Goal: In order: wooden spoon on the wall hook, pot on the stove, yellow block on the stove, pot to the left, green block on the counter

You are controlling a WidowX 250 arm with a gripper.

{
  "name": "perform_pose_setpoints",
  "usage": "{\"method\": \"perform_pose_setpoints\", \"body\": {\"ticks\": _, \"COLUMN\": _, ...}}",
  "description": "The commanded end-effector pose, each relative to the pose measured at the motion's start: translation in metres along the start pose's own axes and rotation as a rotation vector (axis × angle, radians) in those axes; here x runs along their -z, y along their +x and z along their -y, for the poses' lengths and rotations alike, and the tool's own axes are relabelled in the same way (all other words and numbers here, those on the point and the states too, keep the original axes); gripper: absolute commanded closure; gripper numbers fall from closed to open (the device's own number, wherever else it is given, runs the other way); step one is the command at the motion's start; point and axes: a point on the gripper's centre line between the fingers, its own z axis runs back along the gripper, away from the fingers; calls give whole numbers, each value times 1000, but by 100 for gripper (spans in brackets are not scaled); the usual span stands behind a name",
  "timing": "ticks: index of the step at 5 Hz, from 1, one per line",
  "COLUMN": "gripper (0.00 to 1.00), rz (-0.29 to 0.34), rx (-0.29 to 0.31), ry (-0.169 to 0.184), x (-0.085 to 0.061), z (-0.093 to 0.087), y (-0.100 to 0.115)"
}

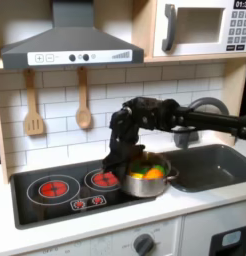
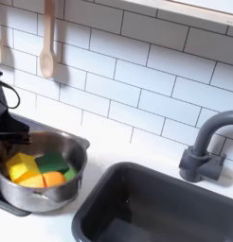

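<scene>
The sink (image 2: 156, 203) sits beside the pot (image 2: 38, 184), the pot's rim gripped by the lowered hand (image 1: 123, 168).

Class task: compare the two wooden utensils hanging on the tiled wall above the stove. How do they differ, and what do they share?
In the first exterior view, the spatula has a broad, flat head with slots, while the wooden spoon has a small rounded bowl. The spatula hangs further to the first exterior view's left, over the counter's end; the spoon hangs nearer the robot arm. Both are pale wood, hang handle-up, heads down, on the white tiles.
</scene>
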Motion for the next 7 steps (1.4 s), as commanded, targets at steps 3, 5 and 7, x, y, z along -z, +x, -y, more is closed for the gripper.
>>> {"method": "perform_pose_setpoints", "body": {"ticks": 3, "gripper": 0, "rz": 24, "rx": 145, "ry": 5, "x": -36, "z": 46, "y": 0}}
{"method": "perform_pose_setpoints", "body": {"ticks": 5, "gripper": 0, "rz": -9, "rx": 176, "ry": -16, "x": -4, "z": 64, "y": 3}}
{"method": "perform_pose_setpoints", "body": {"ticks": 7, "gripper": 0, "rz": -69, "rx": 107, "ry": 17, "x": 31, "z": 51, "y": -3}}
